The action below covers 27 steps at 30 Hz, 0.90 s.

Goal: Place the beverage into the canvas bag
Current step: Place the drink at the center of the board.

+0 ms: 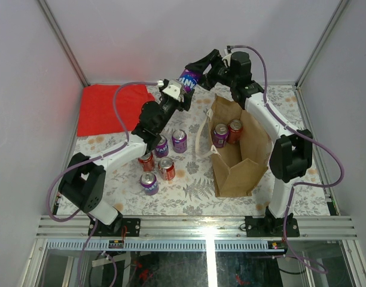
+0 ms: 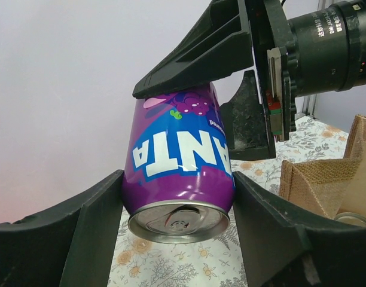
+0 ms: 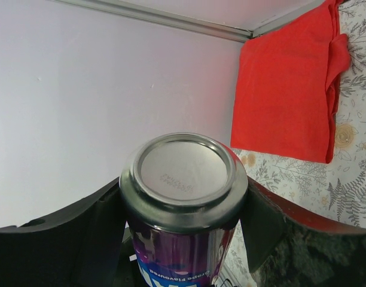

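A purple grape soda can (image 1: 188, 78) hung in the air above the far side of the table (image 1: 195, 185), caught between both arms at once. The left gripper (image 1: 183, 84) pinched the can's pull-tab end. In its wrist view a black finger (image 2: 93, 227) pressed each side of the can (image 2: 180, 173), with the silver lid facing the camera. The right gripper (image 1: 197, 72) clamped the opposite end. Its wrist view looked straight at the can's round base (image 3: 183, 176), and a finger (image 3: 81, 239) hugged each flank. The can lay tilted, its label sideways.

The canvas bag (image 1: 240, 161) stood upright on the right half of the table, its mouth open upward and its cream handles (image 1: 201, 134) drooping over the left side. The held can hovered just left of and above the bag's far rim, not over the opening. Two cans (image 1: 226, 133) already stood inside the bag, one purple and one red, near its far end. The near half of the bag's floor was bare.

Five more cans (image 1: 161, 159) stood in a cluster on the table between the left arm and the bag. A red cloth (image 1: 111, 107) lay flat in the far-left corner, well apart. The pale back wall (image 1: 189, 36) stood close behind the grippers. The side walls left more room on the left than on the right.
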{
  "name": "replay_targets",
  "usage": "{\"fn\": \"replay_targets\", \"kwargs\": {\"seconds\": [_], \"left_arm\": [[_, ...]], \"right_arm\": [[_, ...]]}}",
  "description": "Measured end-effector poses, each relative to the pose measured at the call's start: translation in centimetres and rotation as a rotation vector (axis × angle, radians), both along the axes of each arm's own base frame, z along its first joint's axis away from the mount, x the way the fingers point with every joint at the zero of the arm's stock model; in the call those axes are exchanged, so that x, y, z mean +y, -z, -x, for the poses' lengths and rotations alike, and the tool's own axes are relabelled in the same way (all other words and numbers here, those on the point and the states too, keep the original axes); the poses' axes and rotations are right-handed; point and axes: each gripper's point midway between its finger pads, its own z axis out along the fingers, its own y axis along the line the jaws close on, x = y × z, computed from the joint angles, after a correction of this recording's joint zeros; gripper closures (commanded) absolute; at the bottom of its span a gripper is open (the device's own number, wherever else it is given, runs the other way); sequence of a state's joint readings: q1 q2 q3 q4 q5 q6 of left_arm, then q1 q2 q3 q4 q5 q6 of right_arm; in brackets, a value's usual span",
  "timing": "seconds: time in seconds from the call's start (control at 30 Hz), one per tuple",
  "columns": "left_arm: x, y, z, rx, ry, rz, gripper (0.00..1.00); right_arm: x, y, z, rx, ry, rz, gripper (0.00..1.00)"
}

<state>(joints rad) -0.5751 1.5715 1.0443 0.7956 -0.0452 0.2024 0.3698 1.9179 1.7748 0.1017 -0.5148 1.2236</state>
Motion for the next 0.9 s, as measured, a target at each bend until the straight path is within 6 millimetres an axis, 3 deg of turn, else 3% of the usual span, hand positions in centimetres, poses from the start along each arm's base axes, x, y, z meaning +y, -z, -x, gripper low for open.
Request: {"fn": "replay_targets", "kwargs": {"seconds": [0.2,0.37,0.67,0.73,0.9], "left_arm": [[-0.1,0.5,0.1,0.032,0.011,-0.024,1.00],[0.0,1.2,0.4,0.068,0.017,-0.045,1.00],[0.2,0.9,0.7,0.090,0.017,-0.060,1.00],[0.2,0.8,0.7,0.100,0.017,-0.065,1.00],[-0.2,-0.4,1.1,0.110,0.044,-0.023,1.00]], "right_arm": [[-0.1,0.9,0.0,0.029,0.005,-0.030,0.65],[0.0,1.9,0.2,0.071,0.001,-0.059,0.50],[0.3,1.9,0.4,0.090,-0.012,-0.095,0.28],[0.3,2.0,0.4,0.097,-0.011,-0.099,0.01],[0.7,1.5,0.9,0.063,-0.048,-0.102,0.01]]}}
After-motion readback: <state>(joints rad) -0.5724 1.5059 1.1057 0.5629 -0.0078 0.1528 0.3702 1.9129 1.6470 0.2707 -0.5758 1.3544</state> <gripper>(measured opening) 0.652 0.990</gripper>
